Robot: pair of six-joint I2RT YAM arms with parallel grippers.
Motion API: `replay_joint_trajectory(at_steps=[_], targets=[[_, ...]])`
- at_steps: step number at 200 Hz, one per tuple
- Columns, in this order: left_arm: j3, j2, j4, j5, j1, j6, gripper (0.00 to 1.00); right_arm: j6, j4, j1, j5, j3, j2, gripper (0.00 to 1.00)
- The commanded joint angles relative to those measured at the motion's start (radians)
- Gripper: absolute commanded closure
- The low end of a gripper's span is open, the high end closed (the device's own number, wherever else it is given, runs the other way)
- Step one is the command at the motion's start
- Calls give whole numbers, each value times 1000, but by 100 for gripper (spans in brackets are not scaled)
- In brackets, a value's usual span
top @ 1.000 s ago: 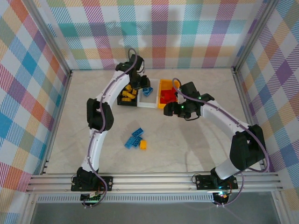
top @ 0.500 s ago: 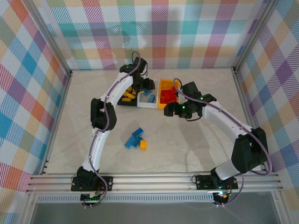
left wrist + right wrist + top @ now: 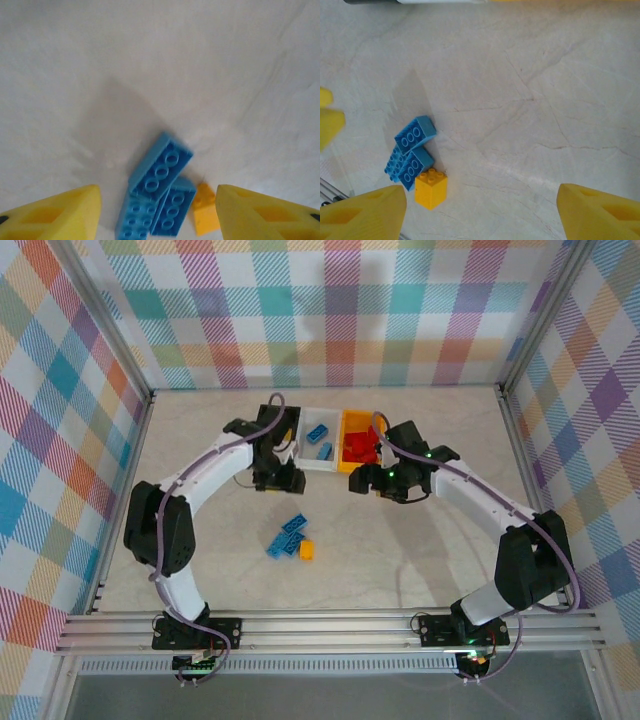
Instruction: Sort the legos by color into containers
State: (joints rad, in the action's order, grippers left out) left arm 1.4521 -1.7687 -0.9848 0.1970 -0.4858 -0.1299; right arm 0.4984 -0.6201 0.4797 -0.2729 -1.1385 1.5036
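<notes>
Blue legos (image 3: 160, 172): 3 pcs heaped on table (image 3: 420, 560), 1 yellow-orange lego (image 3: 206, 216) touching them. White bin (image 3: 318, 469): 2 blue inside. Yellow-orange bin (image 3: 346, 448): red ones, qty unclear. Left gripper (image 3: 157, 192), right gripper (image 3: 481, 192): fingers apart, empty.

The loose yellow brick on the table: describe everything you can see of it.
The yellow brick is a small, squarish block of glossy yellow-orange plastic with round studs on one face. It lies on its side, loose on the pale table. One corner appears to touch the nearest of the blue bricks piled beside it.
</notes>
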Motion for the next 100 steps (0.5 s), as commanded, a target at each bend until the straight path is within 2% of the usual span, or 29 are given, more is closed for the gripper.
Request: replay_joint_trajectory(at_steps=[1, 39, 100], targets=[[-96, 18, 54, 32, -40, 99, 36, 40, 32, 23, -17, 12, 7, 20], [-106, -33, 76, 31, -64, 153, 30, 67, 44, 52, 6, 40, -6, 20], [-88, -133, 84, 19, -75, 190, 28, 89, 56, 59, 38, 89, -48, 19]])
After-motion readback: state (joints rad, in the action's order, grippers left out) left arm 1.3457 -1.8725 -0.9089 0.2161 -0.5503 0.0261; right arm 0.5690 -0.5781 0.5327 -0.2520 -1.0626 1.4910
